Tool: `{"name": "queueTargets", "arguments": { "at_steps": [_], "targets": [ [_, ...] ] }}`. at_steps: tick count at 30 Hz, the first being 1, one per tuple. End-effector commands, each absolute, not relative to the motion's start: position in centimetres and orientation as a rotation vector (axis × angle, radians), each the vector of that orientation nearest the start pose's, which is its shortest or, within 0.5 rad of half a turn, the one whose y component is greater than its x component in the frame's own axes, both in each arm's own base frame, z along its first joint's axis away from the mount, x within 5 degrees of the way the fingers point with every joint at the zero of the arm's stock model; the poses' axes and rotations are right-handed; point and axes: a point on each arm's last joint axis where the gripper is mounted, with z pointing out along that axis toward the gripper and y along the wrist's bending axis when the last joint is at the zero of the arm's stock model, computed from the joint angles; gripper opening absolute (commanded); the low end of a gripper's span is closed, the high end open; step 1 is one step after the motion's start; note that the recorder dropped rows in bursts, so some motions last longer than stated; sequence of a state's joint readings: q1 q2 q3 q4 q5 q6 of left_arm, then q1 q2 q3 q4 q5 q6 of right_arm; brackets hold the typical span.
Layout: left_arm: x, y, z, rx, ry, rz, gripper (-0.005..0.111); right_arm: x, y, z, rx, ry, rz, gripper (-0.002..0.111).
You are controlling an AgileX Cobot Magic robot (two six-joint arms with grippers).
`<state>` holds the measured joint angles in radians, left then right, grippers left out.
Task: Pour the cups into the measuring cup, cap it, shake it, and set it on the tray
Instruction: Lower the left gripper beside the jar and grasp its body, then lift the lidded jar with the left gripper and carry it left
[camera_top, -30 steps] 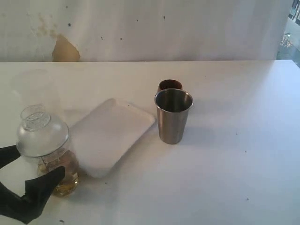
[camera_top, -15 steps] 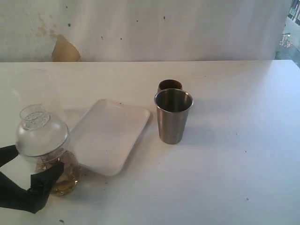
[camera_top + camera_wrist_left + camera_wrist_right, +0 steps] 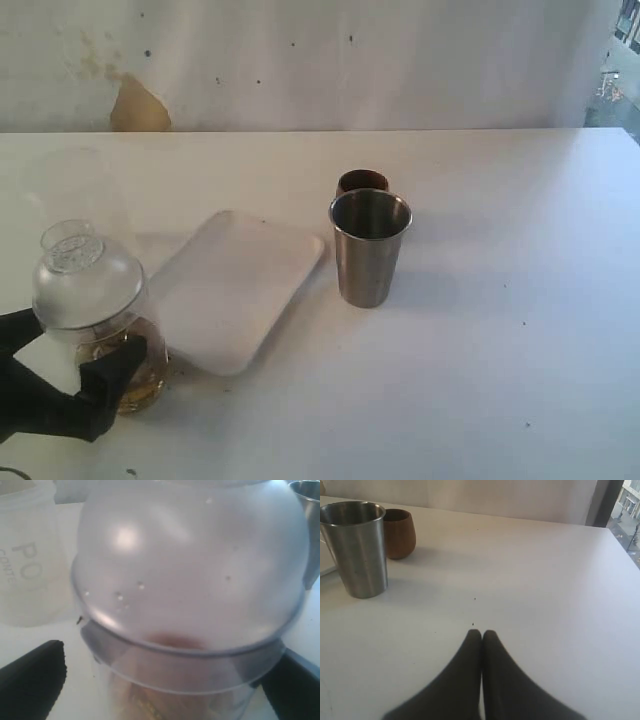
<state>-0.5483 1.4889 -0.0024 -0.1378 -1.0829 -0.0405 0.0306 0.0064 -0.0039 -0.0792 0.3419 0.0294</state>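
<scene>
Shifted since a second ago, the tray is now seen flat and sharp, its far corner drawn back from the tumbler, and the left gripper has been lowered toward 7 o'clock of the exterior view. The measuring cup, capped with a clear dome and holding amber liquid, is stood on the table at 8 o'clock of the tray, just beside its edge, not on it. The black jaws are spread wide on either side of it. The tumbler is stood at 3 o'clock of the tray, a strip of table between; the wooden cup is set just behind it at 12 o'clock. Open tabletop is seen from 3 to 6 o'clock.

From the left wrist, a gap is seen between one finger and the cup wall; contact at the other cannot be told. A frosted cup is stood near.

From the right wrist, the right gripper is pressed together on nothing over open table, well apart from both cups.
</scene>
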Motion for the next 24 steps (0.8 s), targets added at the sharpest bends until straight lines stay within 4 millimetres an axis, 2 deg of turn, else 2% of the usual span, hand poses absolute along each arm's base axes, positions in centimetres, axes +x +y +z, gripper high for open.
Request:
{"name": "queueTargets", "arguments": {
  "at_steps": [1,6,10,24],
  "targets": [
    [14.9,-7.7,13.1,0.313,1.868,-0.320,0.105,5.4,-0.1,18.3,-0.038,1.821,-0.027,0.000],
    [16.0,-8.2,13.5,0.353,1.809,-0.285,0.105,5.4,-0.1,18.3,-0.038,1.821,-0.027,0.000],
    [17.3,-9.0,13.4,0.350,1.861,-0.272,0.105,5.4,-0.1,18.3,-0.038,1.821,-0.027,0.000],
    [17.4,-9.1,13.4,0.370,1.866,-0.274,0.105,5.4,-0.1,18.3,-0.038,1.821,-0.027,0.000]
  ]
}}
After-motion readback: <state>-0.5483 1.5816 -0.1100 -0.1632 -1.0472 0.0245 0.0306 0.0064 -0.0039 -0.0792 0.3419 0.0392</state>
